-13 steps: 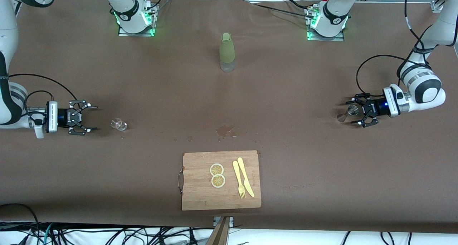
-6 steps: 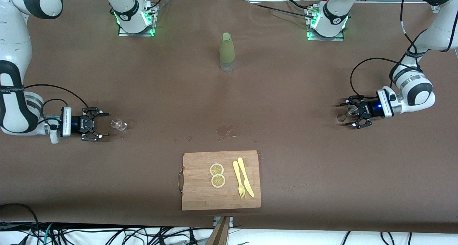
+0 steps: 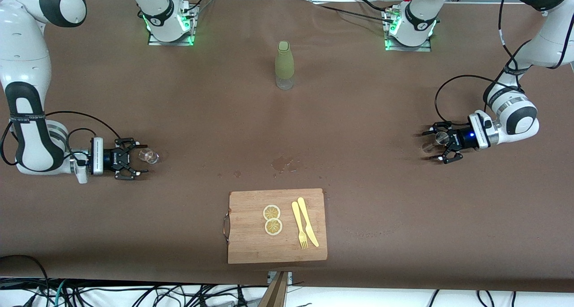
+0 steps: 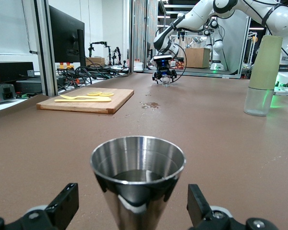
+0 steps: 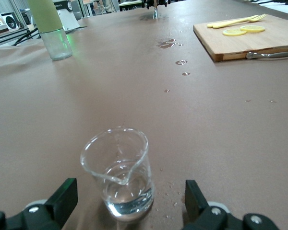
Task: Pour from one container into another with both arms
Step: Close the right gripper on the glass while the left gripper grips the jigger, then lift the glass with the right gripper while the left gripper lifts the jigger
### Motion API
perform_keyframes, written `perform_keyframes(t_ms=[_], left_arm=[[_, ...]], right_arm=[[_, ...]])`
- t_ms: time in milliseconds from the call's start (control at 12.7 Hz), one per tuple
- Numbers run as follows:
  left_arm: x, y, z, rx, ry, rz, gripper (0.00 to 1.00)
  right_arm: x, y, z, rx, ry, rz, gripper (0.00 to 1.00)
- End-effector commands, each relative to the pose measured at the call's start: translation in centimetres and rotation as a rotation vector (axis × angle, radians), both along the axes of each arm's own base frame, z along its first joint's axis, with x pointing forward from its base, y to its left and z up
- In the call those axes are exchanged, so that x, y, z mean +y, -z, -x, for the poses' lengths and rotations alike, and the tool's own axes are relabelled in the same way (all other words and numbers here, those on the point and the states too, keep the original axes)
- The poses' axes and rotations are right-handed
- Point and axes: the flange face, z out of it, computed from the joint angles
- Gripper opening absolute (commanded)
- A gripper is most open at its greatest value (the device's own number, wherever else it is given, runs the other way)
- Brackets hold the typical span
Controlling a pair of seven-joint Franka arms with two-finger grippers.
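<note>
Neither vessel is lifted yet, so the task looks to be at its very start — both grasps, the carry toward each other and the pour itself are all left to do.

At the middle left of the front view the right gripper (image 3: 134, 157) lies low over the table (image 3: 358, 172), fingers spread wide, with the glass cup (image 3: 148, 155) standing upright just at its fingertips. The right wrist view shows the cup (image 5: 118, 172) centred between the two fingers (image 5: 62, 196), a gap on either side, a little clear liquid in its bottom and a few drops on the cloth beside it.

At the middle right of the front view the left gripper (image 3: 437, 144) is likewise spread wide around the steel jigger (image 3: 441, 138). In the left wrist view the jigger (image 4: 137, 179) stands upright between the fingers (image 4: 61, 206), touching neither — its upper cone looks nearly empty.

Both grippers seem placed to close. A green bottle (image 3: 284, 65) stands at the upper centre; a cutting board (image 3: 251, 239) with lemon slices, a knife and a fork lies at the lower centre.
</note>
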Motion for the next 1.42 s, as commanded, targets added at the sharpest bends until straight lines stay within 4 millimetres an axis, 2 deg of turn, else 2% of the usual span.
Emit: perform_keyframes(t_ms=[0, 315, 552, 789, 946, 1183, 1341], left_arm=[[0.1, 0.3, -0.5, -0.047, -0.011, 0.016, 0.9], [0.1, 0.6, -0.6, -0.045, -0.009, 0.016, 0.73], [-0.1, 0.8, -0.5, -0.042, -0.009, 0.017, 0.51], [0.1, 0.8, -0.5, -0.04, -0.009, 0.016, 0.21], [0.0, 1.1, -0.4, -0.037, -0.009, 0.019, 0.14], [-0.3, 1.0, -0.4, -0.036, -0.003, 0.035, 0.11], [-0.9, 0.7, -0.6, -0.036, 0.001, 0.057, 0.06]], right_arm=[[0.6, 0.4, -0.8, -0.022, 0.004, -0.004, 0.99], [1.9, 0.3, -1.3, -0.028, 0.009, -0.019, 0.95], [1.9, 0.2, -1.3, -0.025, 0.011, -0.019, 0.86], [2.0, 0.0, -1.4, -0.017, 0.015, -0.016, 0.73], [2.2, -0.1, -1.5, -0.019, 0.011, -0.015, 0.55], [2.4, -0.3, -1.6, -0.001, 0.021, -0.009, 0.37], [2.8, -0.4, -1.7, 0.031, 0.03, -0.001, 0.29]])
